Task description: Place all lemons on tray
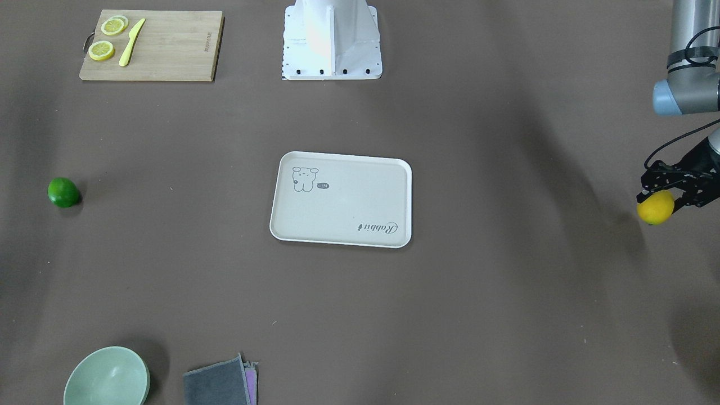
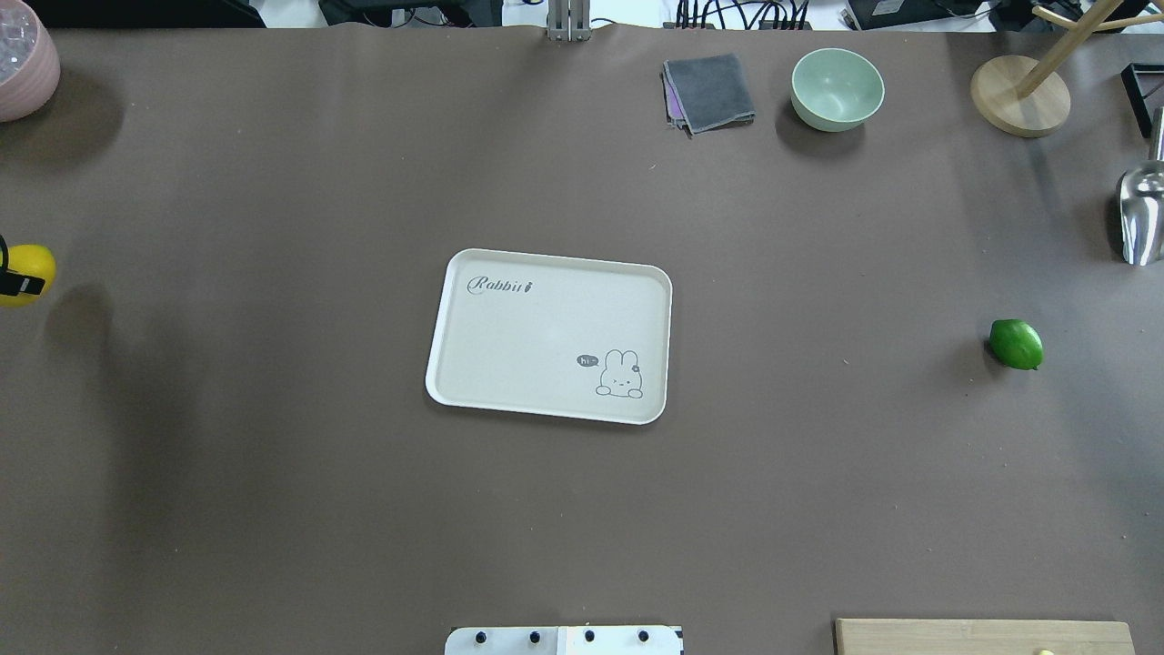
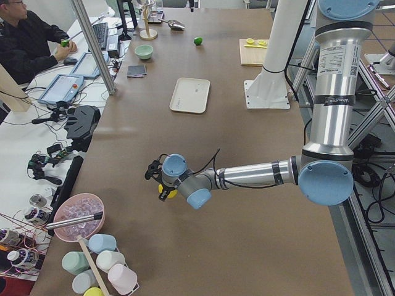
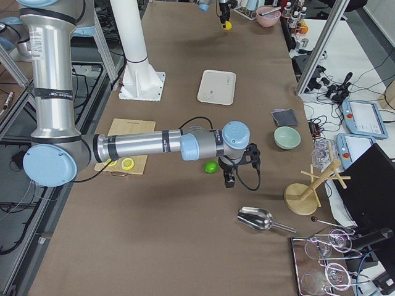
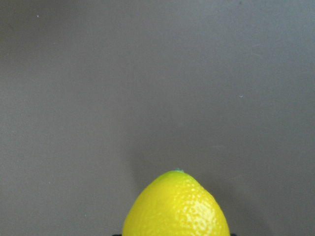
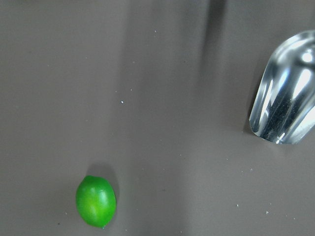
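The yellow lemon (image 1: 655,208) is held in my left gripper (image 1: 659,202), which is shut on it and keeps it above the table at the far left end. The lemon fills the bottom of the left wrist view (image 5: 175,209). The green lemon (image 2: 1016,344) lies on the table toward the right end and shows low in the right wrist view (image 6: 96,200). My right gripper (image 4: 229,179) hovers beside it; I cannot tell whether it is open or shut. The cream tray (image 2: 546,337) lies bare at the table's middle.
A cutting board (image 1: 169,48) with lemon slices and a yellow knife lies near the robot's right. A metal scoop (image 2: 1141,214), a wooden stand (image 2: 1018,95), a green bowl (image 2: 837,88) and a grey cloth (image 2: 709,91) stand along the far right. A pink bowl (image 2: 23,64) is far left.
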Motion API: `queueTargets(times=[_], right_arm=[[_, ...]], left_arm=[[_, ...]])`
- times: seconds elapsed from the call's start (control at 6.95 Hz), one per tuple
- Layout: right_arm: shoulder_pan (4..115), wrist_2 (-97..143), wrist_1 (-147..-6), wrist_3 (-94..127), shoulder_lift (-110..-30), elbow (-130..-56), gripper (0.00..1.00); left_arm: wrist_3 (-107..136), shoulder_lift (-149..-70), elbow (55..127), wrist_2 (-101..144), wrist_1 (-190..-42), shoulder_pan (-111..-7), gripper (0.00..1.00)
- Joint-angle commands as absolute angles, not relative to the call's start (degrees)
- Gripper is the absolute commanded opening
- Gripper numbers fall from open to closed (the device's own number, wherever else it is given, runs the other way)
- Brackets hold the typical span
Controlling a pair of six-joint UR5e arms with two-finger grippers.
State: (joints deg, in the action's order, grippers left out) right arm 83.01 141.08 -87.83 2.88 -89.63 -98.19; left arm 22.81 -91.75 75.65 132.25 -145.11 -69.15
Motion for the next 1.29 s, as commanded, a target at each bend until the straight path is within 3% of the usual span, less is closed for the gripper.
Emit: queueTargets(times=[0.0,0.43,1.15], right_arm=[[79.48,140.89,-87.54,2.81,-87.03,-99.31,1.00],[67.98,134.68,-72.89,5.95,-87.19,-97.65,1.00],[61.18,132.63,-71.02,9.40,-88.24,-94.75,1.00]], left_arm=[[38.49,-94.03,83.02,134.82,-145.02,-69.96,0.00],[54.27,-96.75,90.25,133.43,-144.93,-63.57,0.00],[67.85,-109.59,90.53,115.43,-138.08,-46.61,0.00]])
